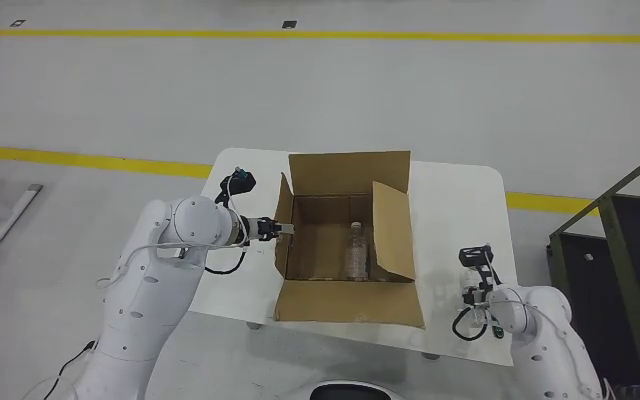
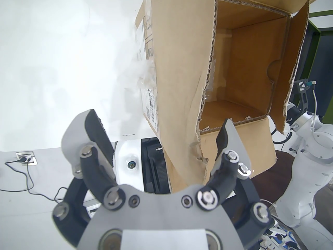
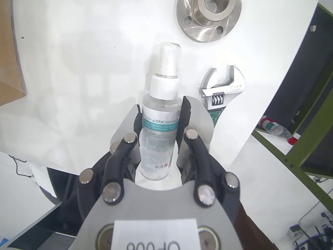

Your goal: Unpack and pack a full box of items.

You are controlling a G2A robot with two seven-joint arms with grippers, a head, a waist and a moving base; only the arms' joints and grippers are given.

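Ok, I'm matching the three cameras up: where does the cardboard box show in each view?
Top view: cardboard box mid-table, flaps open.
Left wrist view: box close ahead, the open left end effector straddling one flap.
Right wrist view: a brown corner, apart from the held spray bottle.
Shared landmark: the white table.

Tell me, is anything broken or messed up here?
Yes. The cardboard box has a side flap by the left gripper that is creased, with a ragged, torn edge. Nothing else looks odd.
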